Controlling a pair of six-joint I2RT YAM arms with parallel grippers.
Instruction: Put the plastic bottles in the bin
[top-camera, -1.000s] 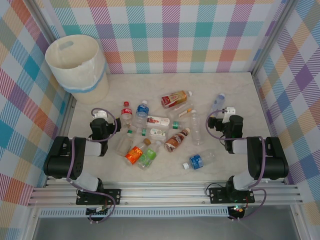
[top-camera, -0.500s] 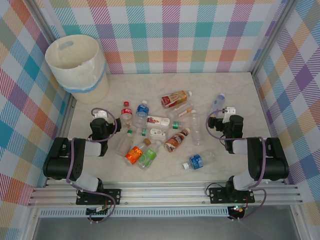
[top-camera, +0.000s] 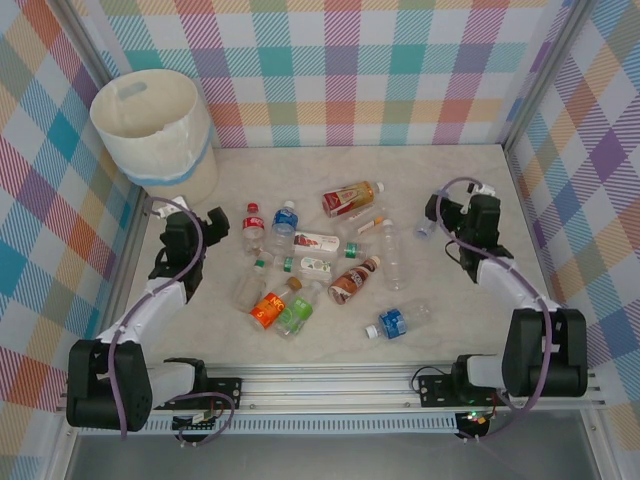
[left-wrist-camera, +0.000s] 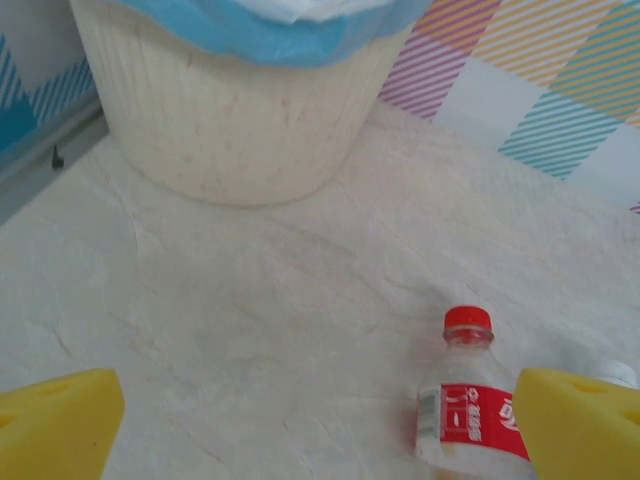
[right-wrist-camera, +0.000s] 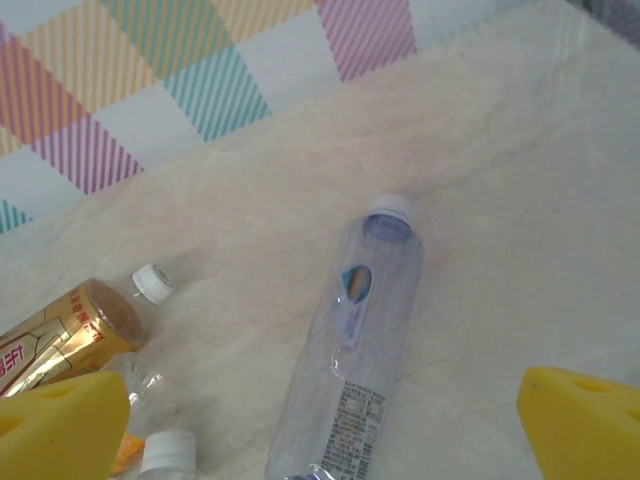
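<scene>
From above, the bin (top-camera: 150, 125) stands in the table's (top-camera: 330, 165) far left corner. The bottles (top-camera: 350, 198) lie scattered mid-table, outside it.

Left wrist: the left jaws are spread wide and empty, with a red-labelled bottle (left-wrist-camera: 468, 405) by the right pad and the bin ahead.

Right wrist: the right jaws are wide apart and empty, and a clear bottle (right-wrist-camera: 350, 340) lies ahead.

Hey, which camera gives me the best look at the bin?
The top external view: the bin appears whole, with open rim, handle slot and blue band. The left wrist view catches just its lower wall and band edge. The right wrist view faces a clear bottle.
</scene>
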